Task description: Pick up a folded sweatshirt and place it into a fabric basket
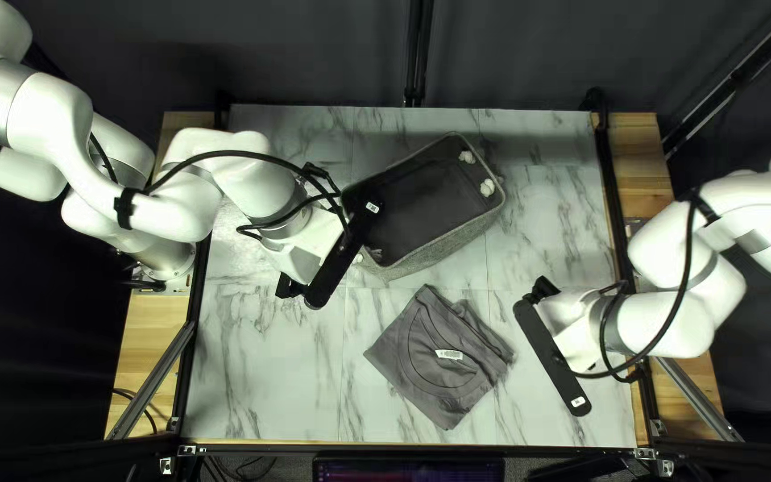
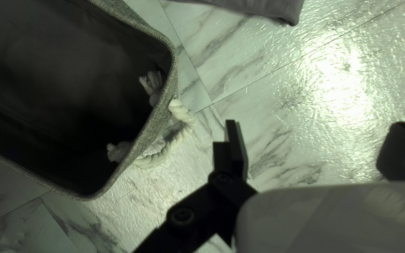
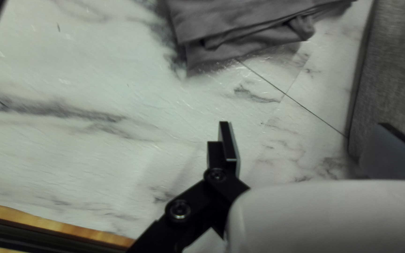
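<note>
while the folded gray sweatshirt point(image 1: 426, 361) lies flat on the table point(image 1: 278, 393), just beside the fabric basket point(image 1: 450, 245) and nearer the near edge, the real work is all still to be done. the folding needs no more attention, i'd say, and the basket stands upright with its mouth facing up, none of the garment inside.

the left end effector point(image 2: 314, 126) is spread wide with nothing in its grip, near the basket's rope handle point(image 2: 181, 112). the right end effector point(image 3: 304, 125) is just as wide and holds nothing either, off to the sweatshirt's side at the right of the top left view.

what's left, as i judge it, is to grip the bundle, lift it without letting it unfold, carry it over the rim and lower it in.
</note>
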Robot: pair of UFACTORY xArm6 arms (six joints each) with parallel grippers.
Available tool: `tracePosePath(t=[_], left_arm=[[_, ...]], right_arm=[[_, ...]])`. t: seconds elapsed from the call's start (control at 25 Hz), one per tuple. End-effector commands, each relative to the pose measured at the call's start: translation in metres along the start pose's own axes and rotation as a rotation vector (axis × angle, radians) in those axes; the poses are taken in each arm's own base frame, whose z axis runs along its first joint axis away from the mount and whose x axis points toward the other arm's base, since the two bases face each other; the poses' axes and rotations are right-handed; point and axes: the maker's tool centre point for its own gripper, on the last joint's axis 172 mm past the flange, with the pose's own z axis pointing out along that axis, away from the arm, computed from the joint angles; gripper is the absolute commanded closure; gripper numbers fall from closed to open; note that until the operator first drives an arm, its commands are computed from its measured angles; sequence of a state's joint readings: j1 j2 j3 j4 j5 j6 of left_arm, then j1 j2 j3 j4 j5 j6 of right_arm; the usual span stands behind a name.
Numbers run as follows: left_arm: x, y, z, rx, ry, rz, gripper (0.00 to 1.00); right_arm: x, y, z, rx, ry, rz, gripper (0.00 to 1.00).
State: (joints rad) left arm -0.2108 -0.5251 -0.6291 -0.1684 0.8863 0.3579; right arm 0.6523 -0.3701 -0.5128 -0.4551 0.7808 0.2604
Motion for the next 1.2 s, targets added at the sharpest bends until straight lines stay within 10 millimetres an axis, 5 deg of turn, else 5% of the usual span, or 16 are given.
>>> tracePosePath(t=[0.04, 0.28, 0.6, 1.2], left_arm=[[0.000, 0.000, 0.000, 0.000, 0.000, 0.000, 0.00], [0.000, 0.000, 0.000, 0.000, 0.000, 0.000, 0.00], [0.000, 0.000, 0.000, 0.000, 0.000, 0.000, 0.00], [0.000, 0.000, 0.000, 0.000, 0.000, 0.000, 0.00]], right_arm=[[0.007, -0.001, 0.013, 0.000, 0.016, -0.060, 0.00], [0.010, -0.010, 0.051, -0.046, -0.013, -0.139, 0.00], [0.034, -0.028, 0.056, -0.091, -0.026, -0.216, 0.00], [0.038, -0.033, 0.064, -0.137, -0.007, -0.302, 0.00]])
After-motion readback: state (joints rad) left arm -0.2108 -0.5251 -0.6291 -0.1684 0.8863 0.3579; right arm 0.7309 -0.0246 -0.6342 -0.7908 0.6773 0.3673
